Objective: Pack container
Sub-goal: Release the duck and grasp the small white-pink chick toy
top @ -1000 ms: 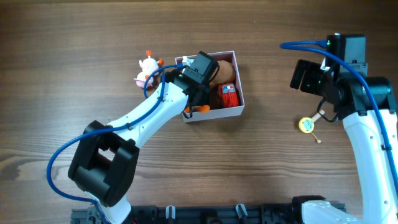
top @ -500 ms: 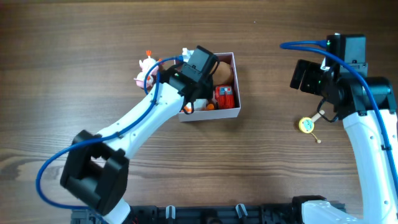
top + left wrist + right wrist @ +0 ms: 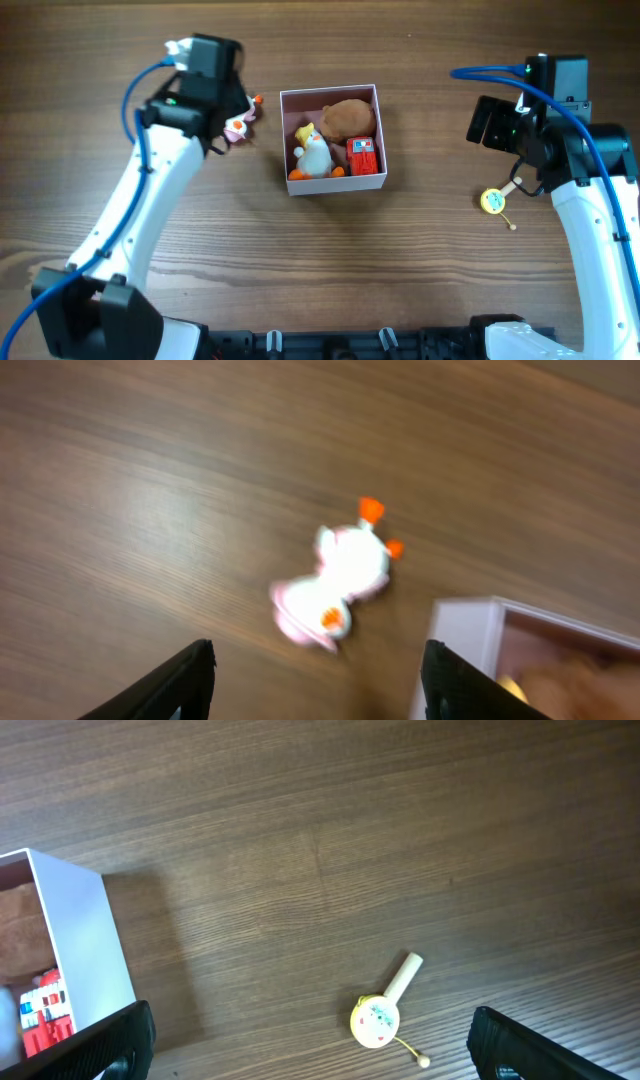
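Mid-table, container holds brown plush, penguin, red toy. Left gripper spread wide above pink-white toy just beside container wall, likely lined up for next pick. Right gripper also spread, over yellow rattle, well apart from container.

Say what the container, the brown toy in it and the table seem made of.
The container: probably cardboard, matte; thin walls, white outside, dusty pink inside. The brown toy: likely plush fabric; its outline is soft and fuzzy, without shine. The table: wood or wood-look laminate, the pictures cannot settle which; dark grain lines run across it, with a faint sheen in the left wrist view.
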Motion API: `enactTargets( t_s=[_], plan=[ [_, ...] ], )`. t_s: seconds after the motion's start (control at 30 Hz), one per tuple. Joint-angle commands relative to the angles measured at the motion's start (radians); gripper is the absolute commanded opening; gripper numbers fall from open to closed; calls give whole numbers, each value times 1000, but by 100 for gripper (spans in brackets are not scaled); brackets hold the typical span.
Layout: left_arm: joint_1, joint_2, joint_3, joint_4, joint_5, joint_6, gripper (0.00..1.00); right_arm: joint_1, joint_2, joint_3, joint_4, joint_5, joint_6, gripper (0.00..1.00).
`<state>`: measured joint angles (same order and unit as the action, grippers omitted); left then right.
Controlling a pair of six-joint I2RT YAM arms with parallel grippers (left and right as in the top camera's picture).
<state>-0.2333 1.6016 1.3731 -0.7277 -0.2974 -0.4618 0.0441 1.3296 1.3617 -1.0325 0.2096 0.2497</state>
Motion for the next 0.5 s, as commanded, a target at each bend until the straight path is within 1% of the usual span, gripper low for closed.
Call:
enactTargets(
  t_s=[0.0,0.03,0.1,0.2,0.23,0.27,0.33,0.47],
  plan=[
    [90,84,13,80,184,209,71,-2,2,-5,0,-2,15,100],
    [100,102,13,98,214,248,75,-2,2,-5,0,-2,15,100],
    [110,142,13,129,262,337,77,-2,2,-5,0,-2,15,100],
    [110,222,13,145,267,435,77,-2,2,-5,0,-2,15,100],
    [110,265,13,145,271,460,79,-2,2,-5,0,-2,15,100],
    [110,288,13,146,274,473,81,-2,2,-5,0,-2,15,100],
    [109,333,13,146,300,489,82,-2,2,-5,0,-2,15,100],
    [109,420,13,161,312,492,83,-2,2,-5,0,-2,15,100]
  ],
)
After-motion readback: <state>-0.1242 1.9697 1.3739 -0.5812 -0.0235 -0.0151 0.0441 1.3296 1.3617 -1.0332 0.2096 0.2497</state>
